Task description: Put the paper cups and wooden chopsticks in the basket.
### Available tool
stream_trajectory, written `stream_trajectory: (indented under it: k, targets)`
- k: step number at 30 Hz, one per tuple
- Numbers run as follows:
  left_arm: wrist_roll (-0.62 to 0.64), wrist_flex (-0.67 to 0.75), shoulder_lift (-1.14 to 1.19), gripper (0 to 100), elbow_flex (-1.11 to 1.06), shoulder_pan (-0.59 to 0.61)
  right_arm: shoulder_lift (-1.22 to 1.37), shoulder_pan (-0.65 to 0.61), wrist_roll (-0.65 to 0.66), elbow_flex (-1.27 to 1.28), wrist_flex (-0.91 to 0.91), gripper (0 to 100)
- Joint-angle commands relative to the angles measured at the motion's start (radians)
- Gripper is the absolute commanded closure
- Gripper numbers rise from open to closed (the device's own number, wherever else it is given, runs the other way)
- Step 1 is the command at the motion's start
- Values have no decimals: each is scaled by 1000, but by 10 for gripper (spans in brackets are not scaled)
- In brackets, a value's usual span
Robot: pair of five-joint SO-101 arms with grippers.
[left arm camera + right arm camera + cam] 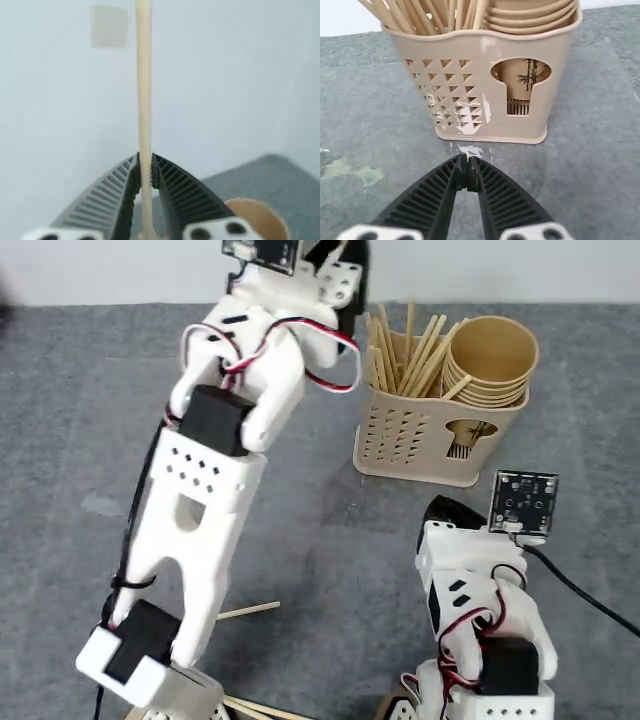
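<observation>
Left gripper [145, 175] is clamped on a chopstick [144, 75], held upright, probably so it drops straight into the basket [560, 90]. Right gripper [467, 172] sits pinched together, empty, facing it.

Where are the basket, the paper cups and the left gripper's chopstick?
basket [562, 95], right wrist view, plain front wall.
paper cups [492, 345], high view, top cup's inner wall.
held chopstick [144, 75], left wrist view, mid-shaft.
</observation>
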State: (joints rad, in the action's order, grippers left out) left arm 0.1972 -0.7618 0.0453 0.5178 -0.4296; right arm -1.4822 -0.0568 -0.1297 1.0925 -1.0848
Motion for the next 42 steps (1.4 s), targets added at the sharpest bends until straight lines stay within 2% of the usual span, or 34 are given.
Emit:
stream_trajectory:
  k: [1, 6, 13, 17, 22, 25, 27, 33, 37, 40, 42]
  targets:
    - [100, 78, 9, 988, 24, -32, -7, 16, 0, -3, 19, 990]
    - [112, 81, 58, 981, 22, -66, -8, 16, 0, -3, 19, 990]
    - [210, 54, 146, 852, 22, -63, -8, 16, 0, -3, 18, 990]
    - [213, 21, 153, 837, 24, -60, -7, 16, 0, -3, 18, 990]
    - [213, -37, 71, 837, 27, 3, -5, 16, 0, -3, 18, 990]
    - [204, -144, 9, 837, 24, 63, -5, 16, 0, -3, 18, 990]
    - [127, -244, -18, 837, 24, 104, -5, 16, 0, -3, 18, 990]
    - [-256, -638, -41, 837, 22, 178, -5, 16, 0, -3, 18, 989]
    - [-437, -876, -40, 838, 21, 222, -5, 16, 0, -2, 18, 988]
    - [-601, -984, -41, 838, -25, 255, -5, 12, 0, -2, 18, 988]
    - [-697, -993, -49, 852, -111, 270, -5, 10, 0, -2, 18, 987]
